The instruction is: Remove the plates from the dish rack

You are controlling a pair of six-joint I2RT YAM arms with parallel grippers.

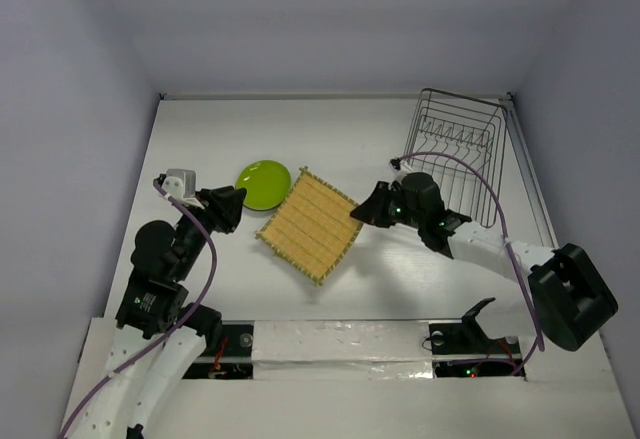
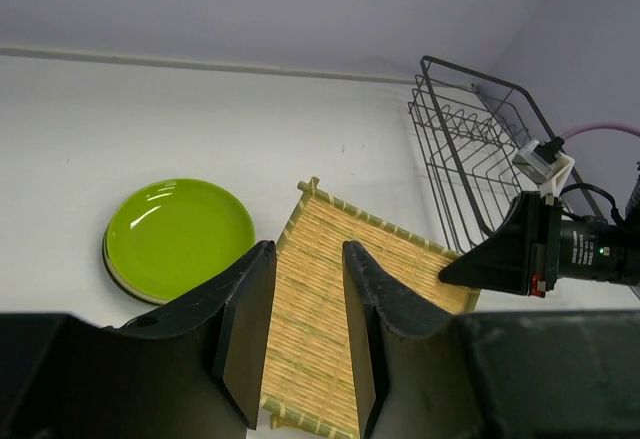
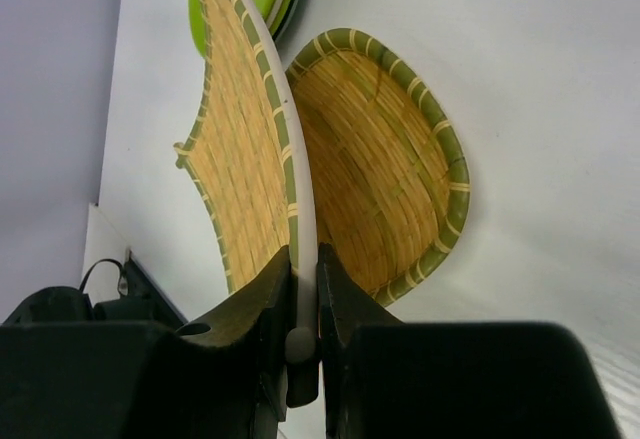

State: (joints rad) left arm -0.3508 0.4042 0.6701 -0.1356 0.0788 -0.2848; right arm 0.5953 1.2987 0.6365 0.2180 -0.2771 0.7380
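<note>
The dark wire dish rack [image 1: 458, 149] stands at the back right; no plate shows in it. It also shows in the left wrist view [image 2: 478, 154]. My right gripper [image 1: 366, 209] is shut on the rim of a straw-yellow woven plate [image 1: 310, 224], holding it tilted just over the table. The right wrist view shows this held plate [image 3: 240, 139] above a second straw plate [image 3: 385, 179] lying flat. A stack of small round plates with a lime green plate [image 1: 264, 184] on top sits left of them. My left gripper [image 1: 230, 209] is open and empty beside the green plate [image 2: 175, 234].
White walls close in the table on the left, back and right. The rack sits against the right wall. The right arm's purple cable [image 1: 470, 174] loops over the rack's front. A raised white ledge [image 1: 340, 344] runs along the near edge.
</note>
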